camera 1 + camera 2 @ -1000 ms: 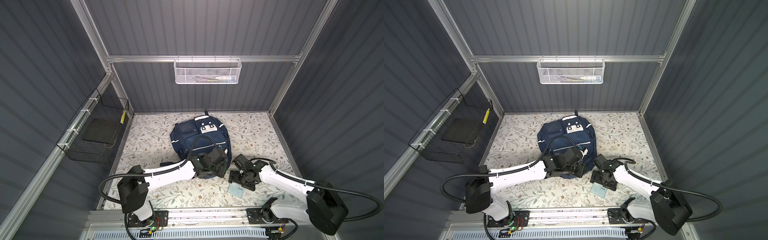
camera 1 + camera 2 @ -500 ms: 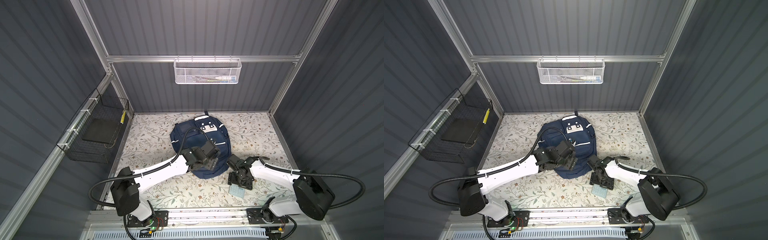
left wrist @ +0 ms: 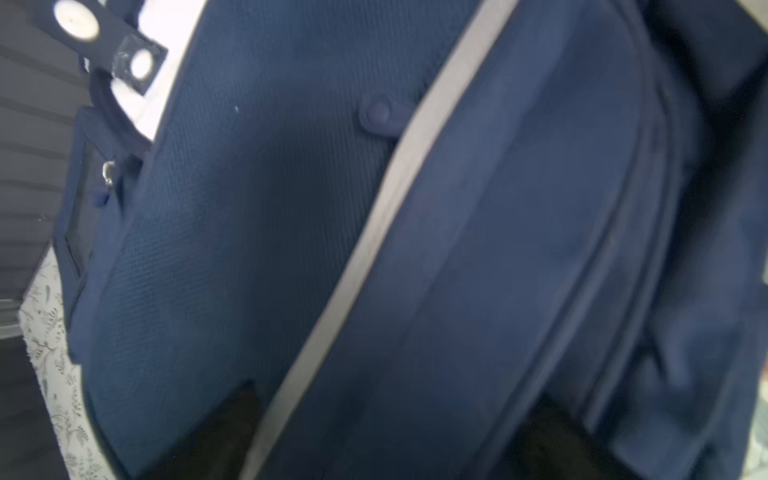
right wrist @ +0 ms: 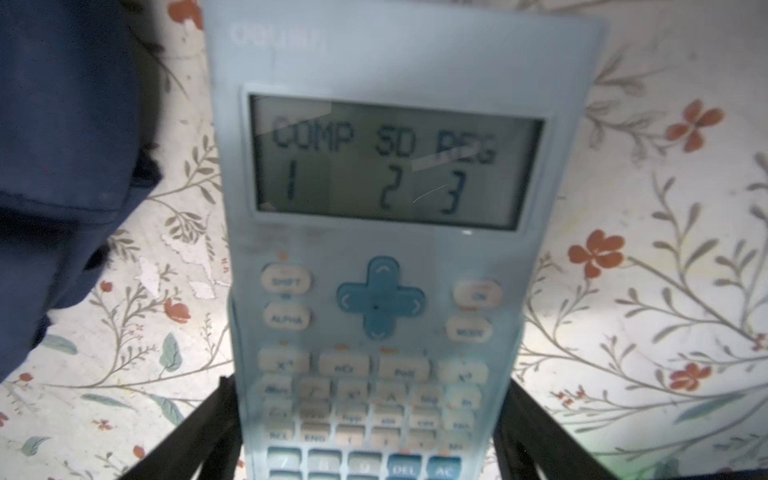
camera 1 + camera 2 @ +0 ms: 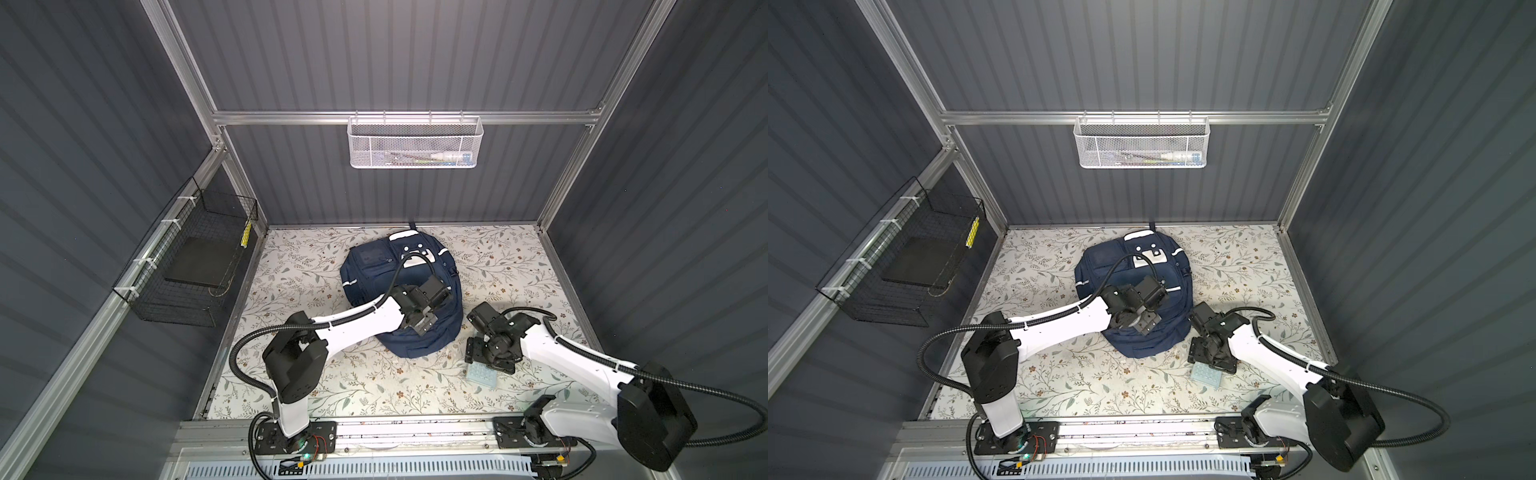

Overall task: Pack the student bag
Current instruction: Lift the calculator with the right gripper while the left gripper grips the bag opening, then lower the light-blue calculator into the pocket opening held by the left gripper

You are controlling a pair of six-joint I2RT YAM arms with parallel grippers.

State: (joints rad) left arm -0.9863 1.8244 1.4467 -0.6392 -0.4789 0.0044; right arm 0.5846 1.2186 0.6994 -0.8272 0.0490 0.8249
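So the right hand point(image 5: 489, 360) looks clamped across the calculator point(image 5: 481, 377), long axis running straight out of the grip. The student bag point(image 5: 374, 274) lies mid worktop point(image 5: 374, 386), just at 10 o'clock from it. The left hand point(image 5: 423, 323) hangs over the bag, fingers apart, empty.

Your left arm stretched over the bag, left gripper point(image 3: 384, 432) pointing down, fingers spread apart. Your right arm bent inward, right gripper point(image 4: 371, 415) clamping the calculator point(image 4: 386, 166).
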